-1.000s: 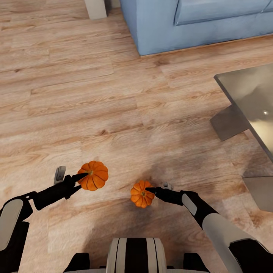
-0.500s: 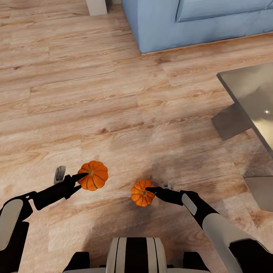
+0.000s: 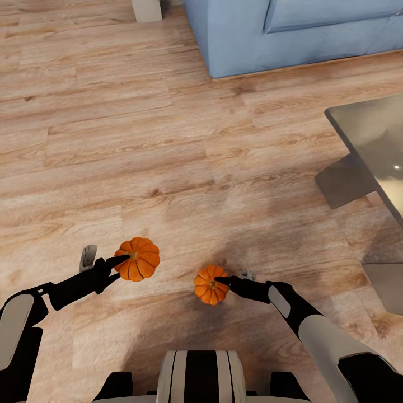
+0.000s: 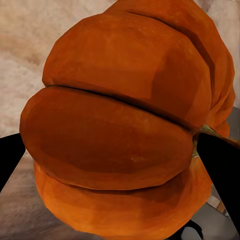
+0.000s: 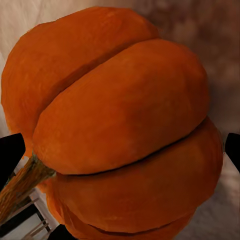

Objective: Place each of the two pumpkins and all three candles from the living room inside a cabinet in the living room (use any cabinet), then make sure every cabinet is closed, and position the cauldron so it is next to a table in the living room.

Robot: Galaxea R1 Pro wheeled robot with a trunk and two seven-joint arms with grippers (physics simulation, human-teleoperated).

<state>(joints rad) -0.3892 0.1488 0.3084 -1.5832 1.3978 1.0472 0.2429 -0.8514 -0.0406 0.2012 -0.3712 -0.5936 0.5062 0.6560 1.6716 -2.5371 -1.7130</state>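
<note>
The left gripper (image 3: 120, 261) stays pinched on one pumpkin (image 3: 137, 258), held between its fingers above the wooden floor (image 3: 140, 140); the right gripper (image 3: 224, 280) likewise keeps the other pumpkin (image 3: 209, 285) clamped at its tips; neither has shifted in the grasp. Only the view drifted: sofa (image 3: 291, 33) and table (image 3: 372, 143), beyond the right gripper, sit slightly more rightward than before.

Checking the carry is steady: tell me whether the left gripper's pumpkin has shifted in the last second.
No. The pumpkin sits unchanged against the left gripper and trunk; just the floor slid, so the camera moved.
</note>
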